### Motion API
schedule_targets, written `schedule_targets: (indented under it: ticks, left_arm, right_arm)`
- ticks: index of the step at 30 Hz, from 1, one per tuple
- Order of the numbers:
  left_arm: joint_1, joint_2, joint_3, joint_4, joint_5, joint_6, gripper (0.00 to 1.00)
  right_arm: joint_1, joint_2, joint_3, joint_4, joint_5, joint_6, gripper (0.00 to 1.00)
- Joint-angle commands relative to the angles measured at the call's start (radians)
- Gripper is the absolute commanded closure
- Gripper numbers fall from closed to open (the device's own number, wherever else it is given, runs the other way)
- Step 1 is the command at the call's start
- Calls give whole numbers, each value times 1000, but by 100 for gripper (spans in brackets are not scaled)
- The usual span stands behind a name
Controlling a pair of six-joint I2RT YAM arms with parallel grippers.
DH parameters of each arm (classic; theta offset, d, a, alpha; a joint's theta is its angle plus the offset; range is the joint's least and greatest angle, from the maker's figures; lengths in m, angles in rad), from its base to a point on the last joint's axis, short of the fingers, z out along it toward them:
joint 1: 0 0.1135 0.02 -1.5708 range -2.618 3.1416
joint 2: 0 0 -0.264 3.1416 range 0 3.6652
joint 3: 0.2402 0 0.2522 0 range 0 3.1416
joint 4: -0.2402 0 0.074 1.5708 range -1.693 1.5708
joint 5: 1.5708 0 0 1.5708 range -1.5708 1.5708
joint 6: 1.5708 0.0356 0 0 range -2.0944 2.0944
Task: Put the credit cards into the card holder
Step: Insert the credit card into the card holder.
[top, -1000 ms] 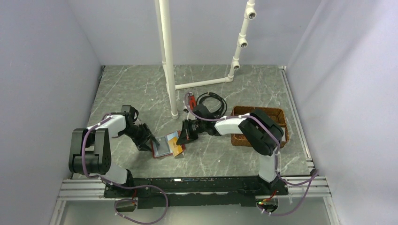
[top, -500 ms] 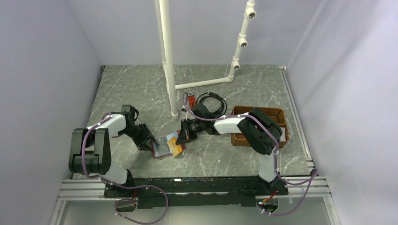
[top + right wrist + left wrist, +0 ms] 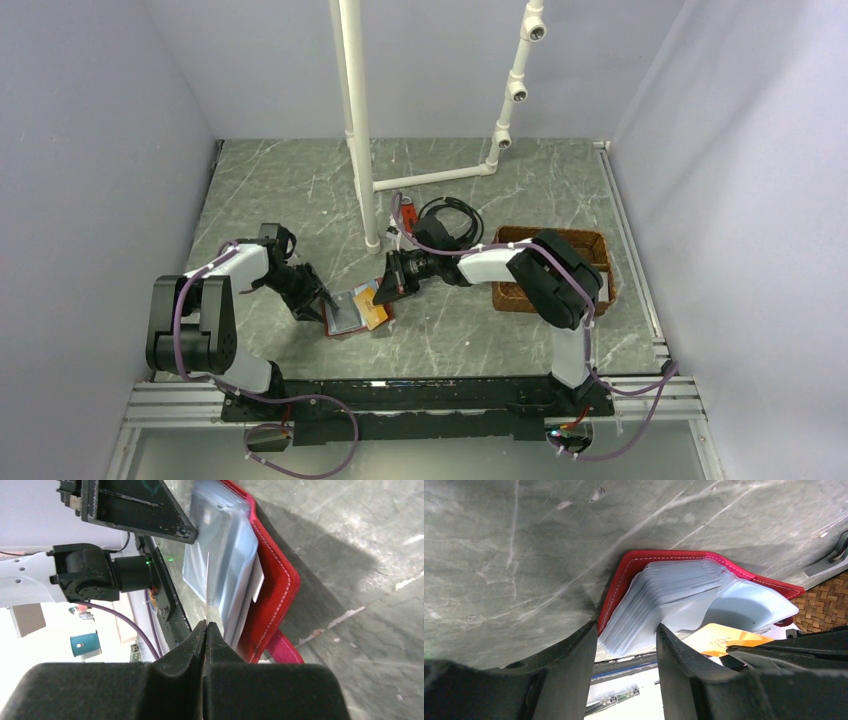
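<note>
The grey marbled table [image 3: 300,190] carries a brown woven tray [image 3: 603,262] near its right edge. Both arms reach in toward a spot close to the near edge, a little left of the middle.

There the card holder [image 3: 345,318] lies open, red cover down and its fan of clear sleeves facing up. The left gripper [image 3: 626,662] sits at the holder's left side. Its jaws stand apart with a corner of the sleeve stack between them; I cannot tell whether they clamp it or merely straddle it.

The right gripper [image 3: 205,625] comes in from the holder's right side, fingers pressed together on one credit card [image 3: 206,587], which looks orange from above. The wrist camera sees it edge-on as a thin pale line.

The card points away from the right gripper toward the sleeves, and its free end already overlaps them. Whether that edge is inside a pocket cannot be told. My reading is that the right arm should push it further in while the left steadies the holder.
</note>
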Motion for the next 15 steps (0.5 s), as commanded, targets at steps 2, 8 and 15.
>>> schedule_targets:
  ticks: [2, 8, 15]
  left_arm:
    - [-4, -15, 10, 11, -65, -5, 49]
    - [-5, -18, 10, 12, -68, -4, 49]
    - [-7, -16, 10, 12, -63, -4, 49]
  right_arm:
    - [-2, 41, 34, 100, -81, 15, 100]
    - [-2, 86, 56, 109, -102, 21, 100]
    - [-4, 134, 93, 121, -107, 8, 100]
